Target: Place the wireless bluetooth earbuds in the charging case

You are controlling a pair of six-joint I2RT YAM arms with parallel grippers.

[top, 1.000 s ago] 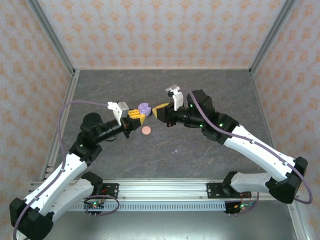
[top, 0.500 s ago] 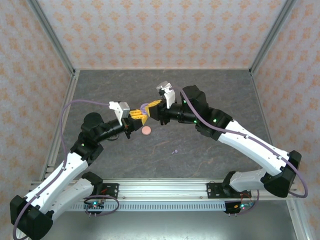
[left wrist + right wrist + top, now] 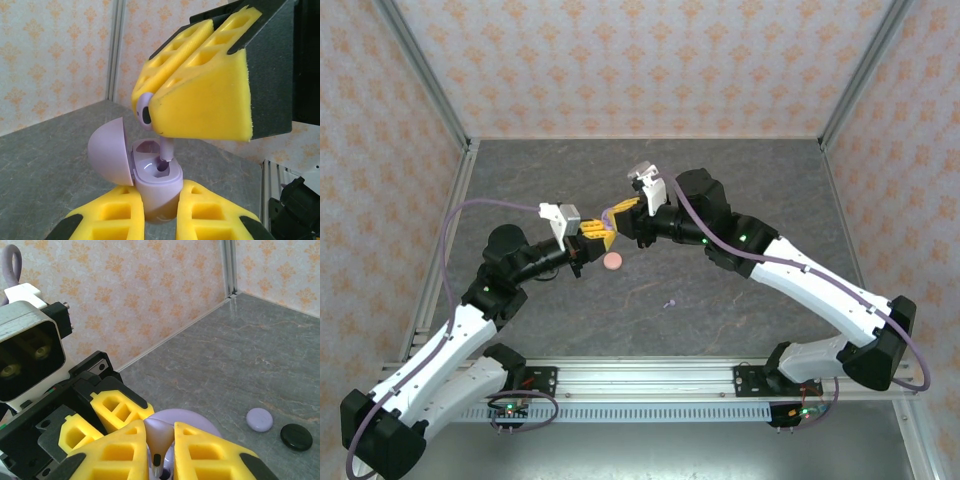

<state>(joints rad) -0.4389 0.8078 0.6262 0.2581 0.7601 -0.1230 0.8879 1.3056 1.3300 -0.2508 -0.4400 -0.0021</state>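
Note:
My left gripper is shut on the base of a lavender charging case, held upright with its domed lid swung open to the left. My right gripper is shut on a lavender earbud directly above it. The earbud's stem points down, its tip at the mouth of one socket; the other socket looks empty. From above, the left gripper and right gripper meet at the case over mid-table.
A pink disc case lies on the table just in front of the grippers. A loose lavender earbud lies nearer the arm bases. The right wrist view shows a lavender disc and a black disc on the grey tabletop.
My right gripper has moved left with the earbud until it stands over the case in my left gripper. The left gripper has barely moved.

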